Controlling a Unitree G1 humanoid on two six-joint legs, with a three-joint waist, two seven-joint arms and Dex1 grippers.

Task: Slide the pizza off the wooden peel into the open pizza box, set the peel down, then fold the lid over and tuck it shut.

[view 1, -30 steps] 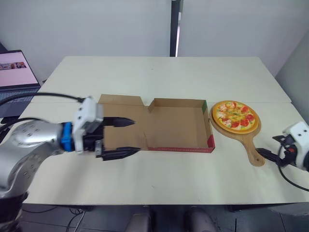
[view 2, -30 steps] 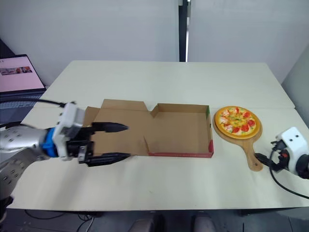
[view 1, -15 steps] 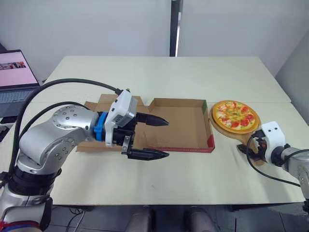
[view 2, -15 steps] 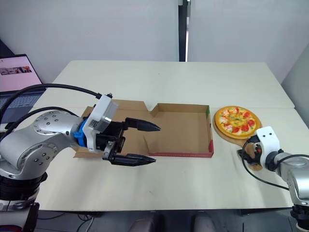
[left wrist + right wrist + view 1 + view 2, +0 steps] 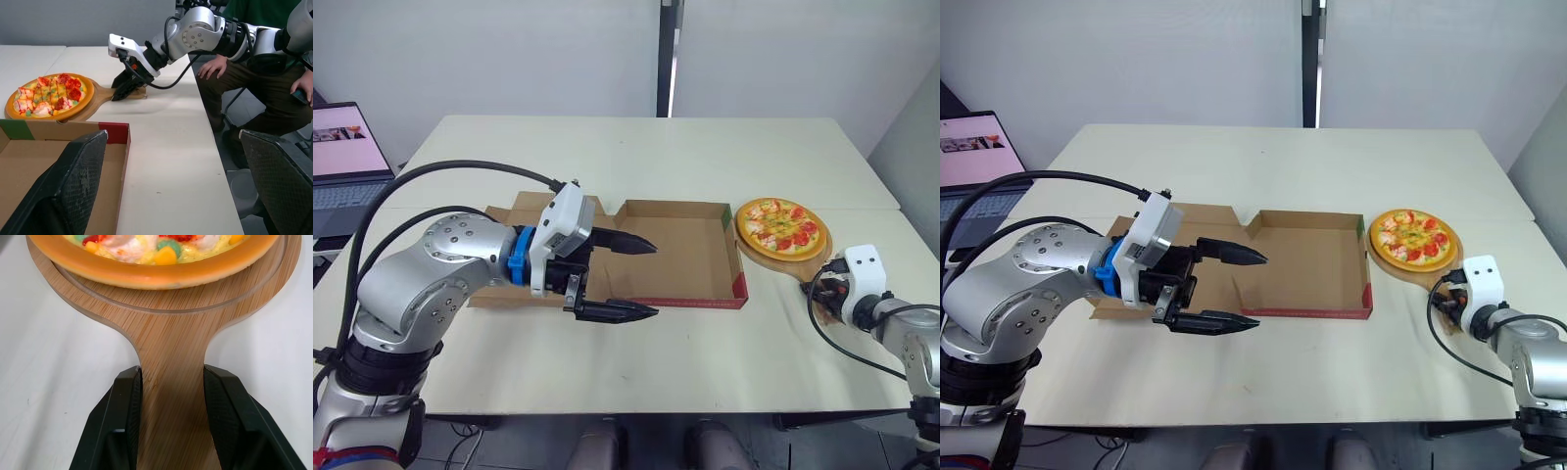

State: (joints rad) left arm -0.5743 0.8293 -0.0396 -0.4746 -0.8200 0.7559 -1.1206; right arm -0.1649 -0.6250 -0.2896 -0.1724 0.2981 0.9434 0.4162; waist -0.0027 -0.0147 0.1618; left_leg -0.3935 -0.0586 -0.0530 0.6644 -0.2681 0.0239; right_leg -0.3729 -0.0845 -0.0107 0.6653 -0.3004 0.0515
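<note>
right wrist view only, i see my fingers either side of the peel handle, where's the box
Observer: The box sits open just left of the pizza, its end wall beside the peel.
Operator: anything at the box
Observer: The left gripper is open there, one finger over the box floor, the other in front of its front wall.
Operator: and the lid
Observer: The lid lies flat, opened out to the box's left.

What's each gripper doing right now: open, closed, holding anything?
Left gripper: open, empty, over the front wall of the brown cardboard pizza box.
Right gripper: closed on the handle of the round wooden pizza peel.
</note>
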